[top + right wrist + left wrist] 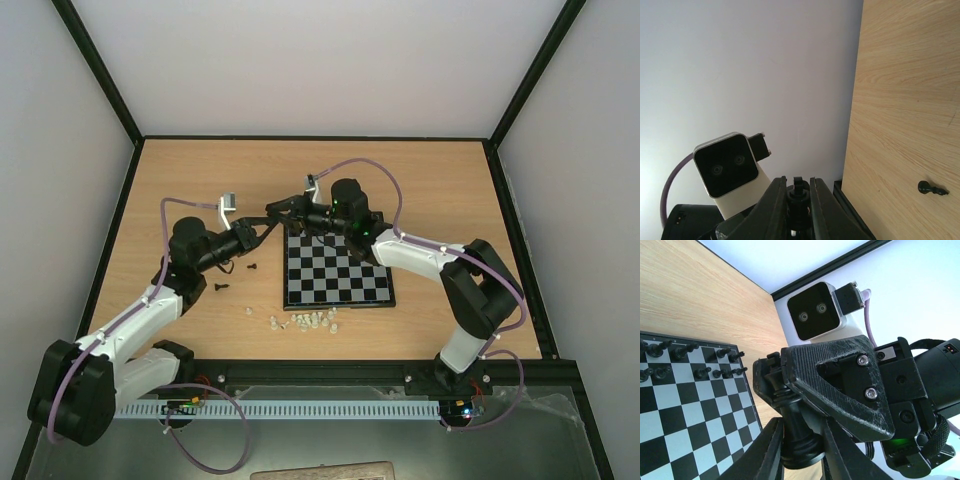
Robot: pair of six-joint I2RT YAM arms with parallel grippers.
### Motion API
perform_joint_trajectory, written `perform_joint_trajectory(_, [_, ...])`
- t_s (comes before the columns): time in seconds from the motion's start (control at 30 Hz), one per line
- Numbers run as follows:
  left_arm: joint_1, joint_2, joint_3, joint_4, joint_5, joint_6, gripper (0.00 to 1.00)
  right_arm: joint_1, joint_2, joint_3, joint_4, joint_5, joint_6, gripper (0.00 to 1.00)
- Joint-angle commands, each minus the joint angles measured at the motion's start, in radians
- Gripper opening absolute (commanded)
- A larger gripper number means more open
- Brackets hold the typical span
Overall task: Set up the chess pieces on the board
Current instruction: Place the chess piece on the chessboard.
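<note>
A black chess piece (799, 432) hangs in the air just off the board's (340, 304) far left corner, held from both ends. My left gripper (800, 426) is closed on its round base. My right gripper (798, 181) is shut on its top (799, 202), and in the left wrist view its ribbed fingers (840, 385) cover the head. In the top view the left gripper (262, 232) and the right gripper (276, 213) meet tip to tip. Several black pieces (700, 372) stand in the board's two far rows.
Two black pieces (252, 267) (221, 286) lie on the wooden table left of the board; one of them (931, 188) shows in the right wrist view. Several whitish pieces (305, 321) are scattered along the board's near left edge.
</note>
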Motion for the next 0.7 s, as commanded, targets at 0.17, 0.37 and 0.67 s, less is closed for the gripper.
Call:
perform_joint_trajectory(0.17, [0.007,-0.034,0.078,-0.194,0.096,0.131,0.13,-0.042,-0.071,-0.023,-0.073,-0.051,-0.098,0.48])
perform_joint_trajectory(0.37, [0.014,-0.108,0.125,-0.433,0.181,0.295,0.13,-0.136,-0.229,-0.046,-0.326,-0.150,-0.309,0.60])
perform_joint_trajectory(0.67, [-0.016,-0.163,0.185,-0.668,0.431,0.474,0.16,-0.151,-0.293,0.098,-0.850,-0.406,-0.695,0.62])
